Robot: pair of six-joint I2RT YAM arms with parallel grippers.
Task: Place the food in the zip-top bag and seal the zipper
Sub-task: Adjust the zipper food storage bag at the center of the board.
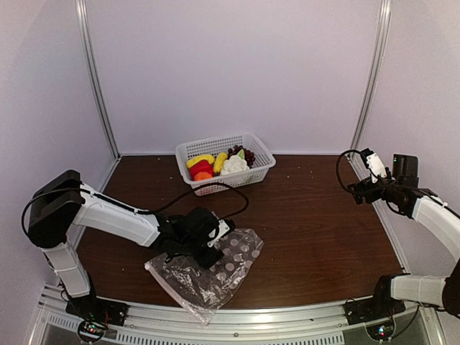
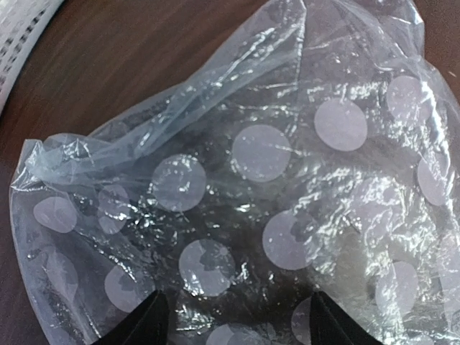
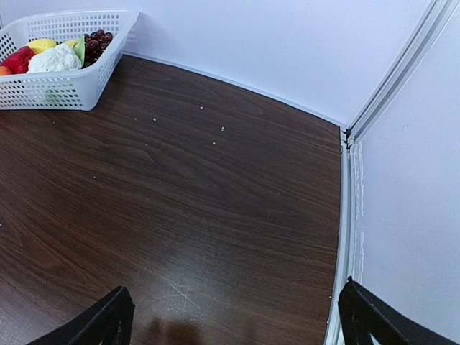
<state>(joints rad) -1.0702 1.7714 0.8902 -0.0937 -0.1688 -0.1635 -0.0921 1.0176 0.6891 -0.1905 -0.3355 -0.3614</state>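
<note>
The zip-top bag [image 1: 215, 277] lies crumpled and flat on the table near the front edge, clear with pale dots. A whitish strip along its near-left edge looks like the zipper [image 1: 175, 291]; I cannot tell if it is pressed together. My left gripper [image 1: 208, 248] hovers low over the bag [image 2: 259, 154], open [image 2: 233, 320], its fingers wide apart with only loose plastic below them. The food [image 1: 219, 164] sits in the white basket [image 1: 259, 152] at the back; cauliflower [image 3: 52, 59], grapes and a red piece show. My right gripper [image 1: 357, 190] hangs open [image 3: 233, 316] at the right edge, holding nothing.
The white perforated basket [image 3: 79, 86] stands at the back centre near the wall. A black cable [image 1: 215, 188] loops from the left arm toward the basket. A metal rail [image 3: 343, 215] and the side wall bound the table on the right.
</note>
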